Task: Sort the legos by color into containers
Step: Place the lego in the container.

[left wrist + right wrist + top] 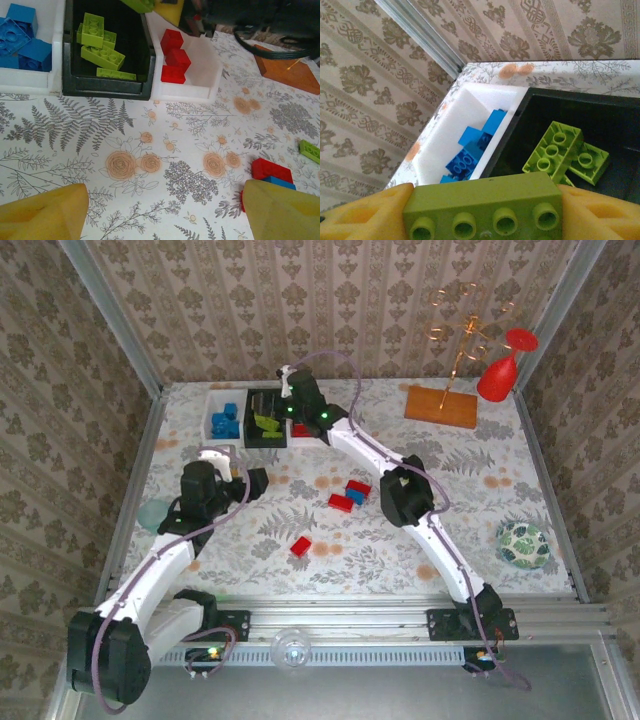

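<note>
step: green drop-off | my right tool grasping lime lego above black container, 12 o'clock | left tool released, empty | next: let go squarely inside

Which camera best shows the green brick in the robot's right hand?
The right wrist view: the lime brick sits large between the right hand's yellow fingers, studs clear, the black bin behind. The left wrist view catches a corner at its top edge; the top external view leaves it indistinct.
</note>
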{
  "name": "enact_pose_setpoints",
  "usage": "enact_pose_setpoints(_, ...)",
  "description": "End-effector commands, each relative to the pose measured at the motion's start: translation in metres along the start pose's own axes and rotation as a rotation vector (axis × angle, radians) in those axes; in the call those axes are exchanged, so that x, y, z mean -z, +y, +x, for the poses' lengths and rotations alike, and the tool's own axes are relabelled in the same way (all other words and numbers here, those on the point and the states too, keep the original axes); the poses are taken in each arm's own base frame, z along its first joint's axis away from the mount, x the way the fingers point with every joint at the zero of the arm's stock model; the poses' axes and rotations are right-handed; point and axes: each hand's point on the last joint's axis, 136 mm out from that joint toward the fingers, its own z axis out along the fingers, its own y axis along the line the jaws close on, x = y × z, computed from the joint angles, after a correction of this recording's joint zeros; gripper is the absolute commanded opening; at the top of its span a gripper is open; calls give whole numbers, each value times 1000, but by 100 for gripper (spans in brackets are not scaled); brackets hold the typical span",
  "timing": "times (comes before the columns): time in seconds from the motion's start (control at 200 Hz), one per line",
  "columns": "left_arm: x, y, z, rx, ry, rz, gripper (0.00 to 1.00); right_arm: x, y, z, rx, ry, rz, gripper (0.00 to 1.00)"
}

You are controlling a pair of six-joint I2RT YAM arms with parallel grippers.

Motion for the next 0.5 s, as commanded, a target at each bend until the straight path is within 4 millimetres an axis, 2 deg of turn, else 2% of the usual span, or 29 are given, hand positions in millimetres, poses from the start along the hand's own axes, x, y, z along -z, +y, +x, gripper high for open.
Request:
enact_pose_setpoints(0.0,4,1,0,9,-10,-4,82,-8,-8,2,22,-5,14,73)
enact_pose_setpoints(0.125,5,2,0,10,-13,-4,82,-3,-5,-10,24,-22,-7,82)
enact_pose_setpoints(0.275,5,-1,-1,11,-11,7,82,18,14,-30,66,-10,-37,87)
enact_pose_setpoints(0.43,5,-9,-3,7,-12,51,82,58,22,-37,110,28,-4,87)
enact_pose_setpoints(0.495,5,-16,-4,3,-9,87,82,83,9,-30,122,39,52,87)
